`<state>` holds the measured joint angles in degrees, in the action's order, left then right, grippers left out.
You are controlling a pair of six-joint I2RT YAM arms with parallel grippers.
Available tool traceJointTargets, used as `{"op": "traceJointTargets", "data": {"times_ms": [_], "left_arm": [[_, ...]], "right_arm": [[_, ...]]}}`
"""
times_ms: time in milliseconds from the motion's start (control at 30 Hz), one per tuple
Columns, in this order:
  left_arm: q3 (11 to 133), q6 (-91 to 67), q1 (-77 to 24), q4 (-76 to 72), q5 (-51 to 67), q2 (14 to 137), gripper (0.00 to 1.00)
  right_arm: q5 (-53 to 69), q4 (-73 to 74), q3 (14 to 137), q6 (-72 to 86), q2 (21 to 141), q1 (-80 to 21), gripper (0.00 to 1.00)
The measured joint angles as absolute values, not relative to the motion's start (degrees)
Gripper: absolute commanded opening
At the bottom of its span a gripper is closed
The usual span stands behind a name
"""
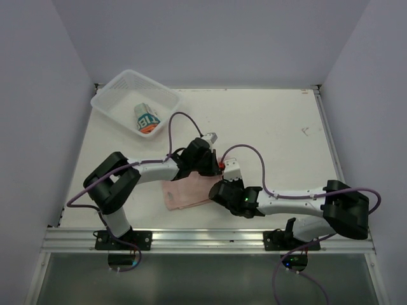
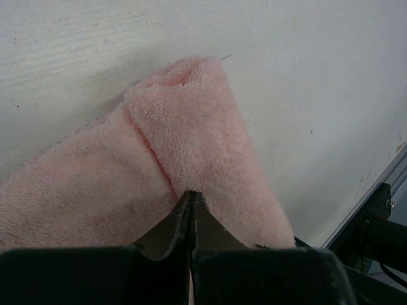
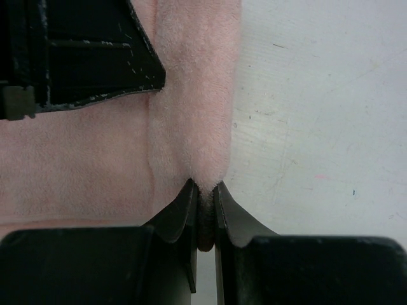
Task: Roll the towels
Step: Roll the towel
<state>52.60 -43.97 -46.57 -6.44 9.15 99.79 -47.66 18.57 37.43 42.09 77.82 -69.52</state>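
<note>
The pale pink towel (image 1: 181, 194) lies on the white table between my two grippers, its right edge turned over into a thick roll (image 2: 191, 121). My right gripper (image 3: 205, 185) is shut on the near end of that roll (image 3: 191, 95), with pink pile squeezed between its jaws. My left gripper (image 2: 189, 194) is shut, its tips pressed against the seam where the roll meets the flat cloth; no cloth shows between its jaws. In the top view the left gripper (image 1: 213, 171) and the right gripper (image 1: 222, 189) sit close together at the towel's right edge. The printed towel (image 1: 145, 118) lies rolled in the basket.
A white mesh basket (image 1: 105, 105) stands at the table's back left corner. A metal rail (image 1: 210, 238) runs along the near edge, holding both arm bases. Purple cables loop over the arms. White walls enclose the table on three sides.
</note>
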Motion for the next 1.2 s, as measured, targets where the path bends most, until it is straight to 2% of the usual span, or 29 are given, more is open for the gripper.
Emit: {"op": "traceJointTargets", "data": {"times_ms": [733, 1200], "left_arm": [[49.87, -43.29, -45.21, -6.76, 8.45, 99.85, 0.00], [47.09, -40.86, -41.54, -6.87, 9.76, 97.67, 0.00]], "right_arm": [[-61.67, 32.25, 53.32, 42.28, 96.66, -80.68, 0.00], [-64.84, 33.39, 58.85, 36.34, 107.15, -83.11, 0.00]]}}
